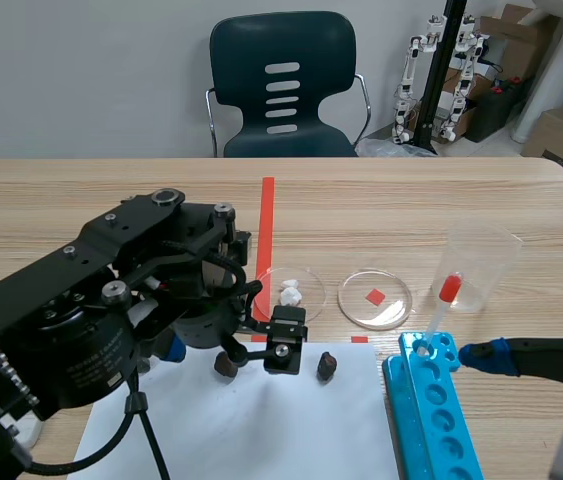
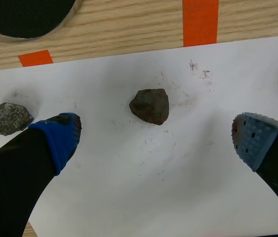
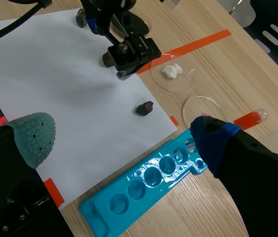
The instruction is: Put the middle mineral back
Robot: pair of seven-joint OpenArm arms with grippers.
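My left gripper (image 2: 156,139) hung open over the mineral (image 2: 149,105) on the paper (image 2: 143,192). I judged a straight-up lift best, fingers wide, without nudging it

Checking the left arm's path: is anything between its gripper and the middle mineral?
Nothing visible. The middle mineral lies on the white paper just ahead of the open left gripper, in line with the gap between its fingers. The grey mineral sits beside one finger, off that line.
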